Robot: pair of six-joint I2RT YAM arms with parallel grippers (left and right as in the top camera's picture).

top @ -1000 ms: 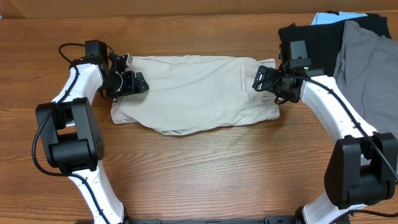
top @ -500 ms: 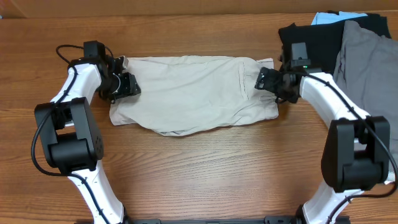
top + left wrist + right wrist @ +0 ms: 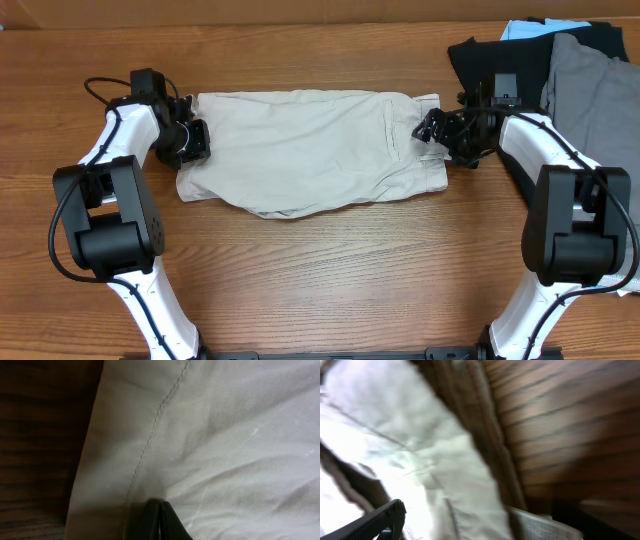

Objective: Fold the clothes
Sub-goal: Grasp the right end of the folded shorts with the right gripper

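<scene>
No legible text, brand, number or sign in any view. Pale tag-like patch (image 3: 545, 522) low in the right wrist view, just right of the shorts (image 3: 420, 470), too blurred to read.

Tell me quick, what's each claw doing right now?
Left gripper: closed, pinching the beige shorts.
Right gripper: wide open, at the shorts' edge.

Matt woven cloth shorts (image 3: 225, 435), grained wooden table (image 3: 330, 290).
</scene>
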